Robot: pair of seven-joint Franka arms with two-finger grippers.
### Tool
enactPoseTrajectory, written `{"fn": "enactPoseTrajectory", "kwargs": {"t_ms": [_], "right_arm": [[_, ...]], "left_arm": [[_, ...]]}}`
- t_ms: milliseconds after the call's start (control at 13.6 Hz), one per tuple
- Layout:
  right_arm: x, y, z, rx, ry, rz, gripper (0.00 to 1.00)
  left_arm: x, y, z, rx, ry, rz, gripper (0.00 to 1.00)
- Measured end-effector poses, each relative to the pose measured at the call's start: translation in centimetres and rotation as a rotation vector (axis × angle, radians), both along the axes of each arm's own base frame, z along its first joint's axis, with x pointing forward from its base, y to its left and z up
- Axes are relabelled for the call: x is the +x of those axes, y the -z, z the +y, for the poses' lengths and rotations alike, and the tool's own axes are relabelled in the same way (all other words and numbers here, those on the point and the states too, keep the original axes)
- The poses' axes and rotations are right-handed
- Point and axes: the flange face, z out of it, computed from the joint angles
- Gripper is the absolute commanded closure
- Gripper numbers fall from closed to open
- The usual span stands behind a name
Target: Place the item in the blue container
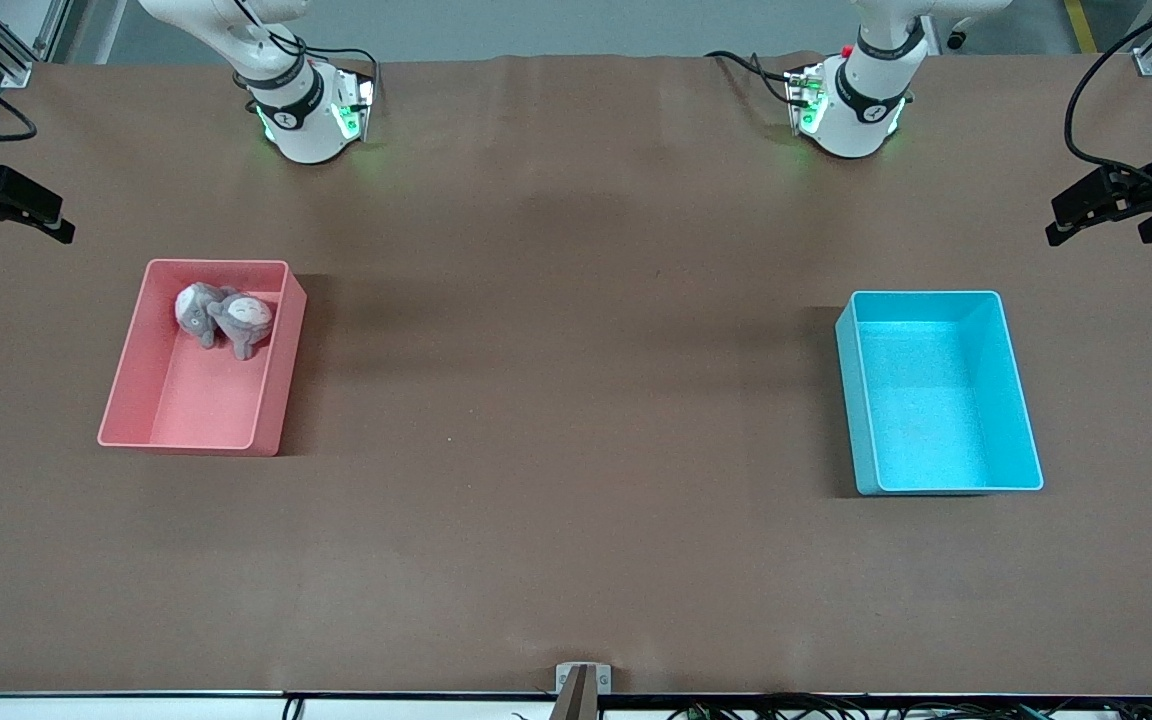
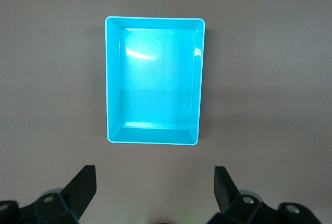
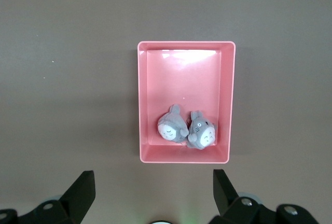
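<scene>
Now | step: pre-pick, both arms wait | left gripper and right gripper: jaws apart, empty | blue container: empty, tabletop's left-arm end | plush toys: pink bin's base-side corner | next: you lower the right gripper onto one toy.

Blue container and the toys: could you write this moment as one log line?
blue container: empty | two plush toys: in pink bin | left gripper: open, over table | right gripper: open, over table
</scene>
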Motion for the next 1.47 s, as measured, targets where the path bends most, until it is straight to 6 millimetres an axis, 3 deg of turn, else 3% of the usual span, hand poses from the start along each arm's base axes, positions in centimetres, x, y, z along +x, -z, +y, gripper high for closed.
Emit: {"fn": "enactPoseTrajectory", "kwargs": {"t_ms": [368,1474], "right_arm": [[-0.87,-0.96,0.01,0.002,0.0,-0.004,0.0],[-1.12,-0.73,0.02,0.005,-0.021,0.018,0.0]], "left_arm": [[0.0,0.0,0.1,0.0,-0.002,0.0,0.0],[0.0,-0.04,-0.06,0.0,0.002,-0.001,0.0]]}}
